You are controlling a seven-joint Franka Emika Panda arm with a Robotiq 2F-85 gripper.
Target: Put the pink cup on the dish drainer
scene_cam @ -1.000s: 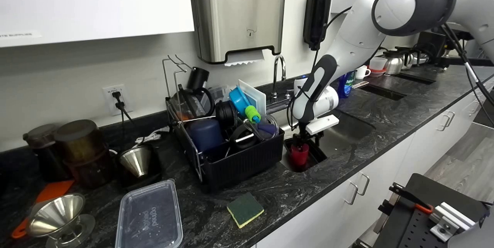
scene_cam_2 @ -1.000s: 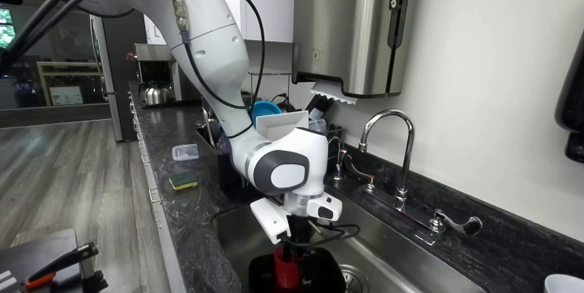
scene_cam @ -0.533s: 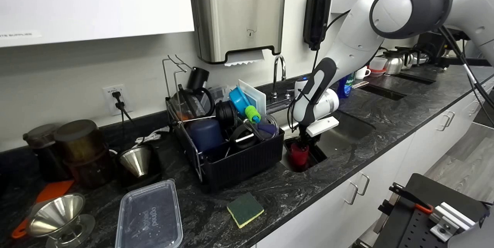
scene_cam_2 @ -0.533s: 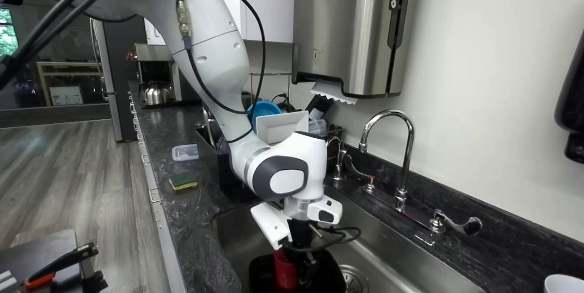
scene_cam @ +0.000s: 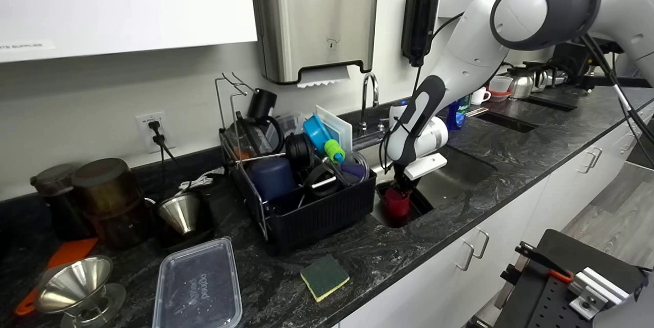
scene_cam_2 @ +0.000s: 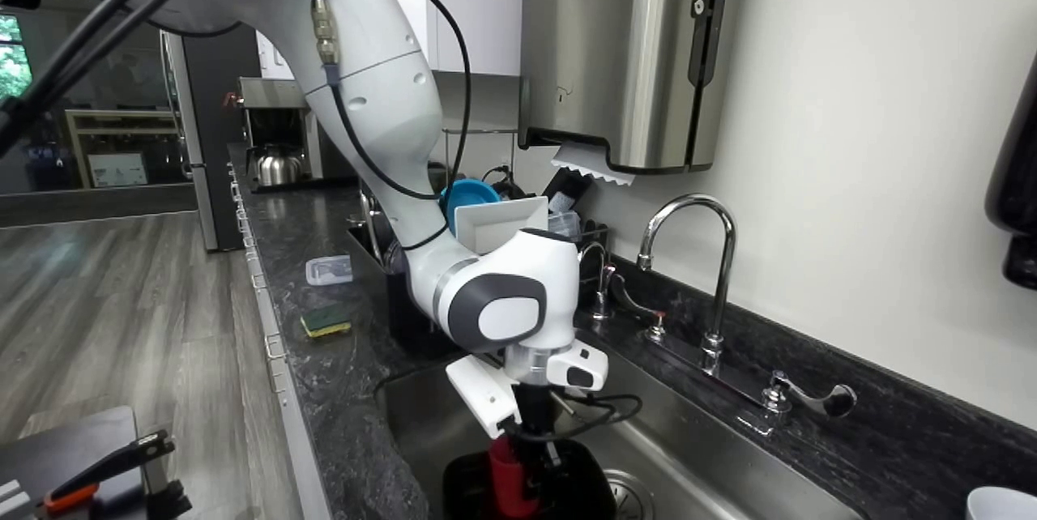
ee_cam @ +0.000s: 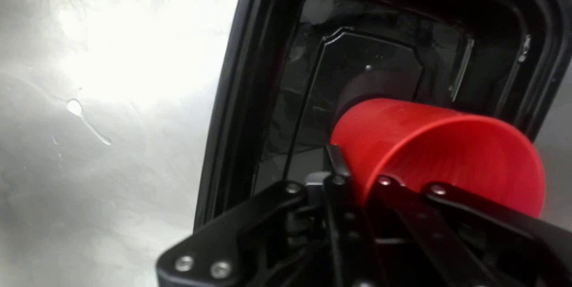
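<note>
Steel gleams at the far left of an exterior view, where a metallic funnel [scene_cam: 76,282] stands on the dark counter [scene_cam: 276,287], toward eight o'clock with the dish drainer [scene_cam: 322,220] taken as the clock's hub. Brown lidded canisters [scene_cam: 104,190] sit farther back, near nine. A second metal cone [scene_cam: 181,214] leans between eight and nine, and the clear flat container [scene_cam: 198,292] lies at about half past seven.

The drainer itself is black and loaded: a dark blue vessel [scene_cam: 273,180] on its nine o'clock side, a blue bowl [scene_cam: 318,134] and a white square plate [scene_cam: 341,131] toward one. At twelve, on the wall [scene_cam: 102,103], hangs the paper towel dispenser [scene_cam: 327,16]; at half past five a green and yellow sponge [scene_cam: 325,274] lies on the counter.

Farther right, between three and four, a black tub [ee_cam: 243,77] stands in the steel sink [ee_cam: 125,166], and the pink cup [ee_cam: 384,121] is inside the tub, near the drainer but apart from it. In the wrist view the cup's open mouth lies toward four o'clock from its base; whether that base touches the tub cannot be told. The gripper [ee_cam: 359,179] comes in from between five and six, its jaws clamped together on the cup's side: one fingertip [ee_cam: 338,162] shows outside, at the cup's nine o'clock, while the other is hidden.

Rightward again, the white arm [scene_cam: 475,57] slants down from about two o'clock, and near the same hour a blue bottle [scene_cam: 456,113] and a white mug [scene_cam: 479,95] stand on the counter.
</note>
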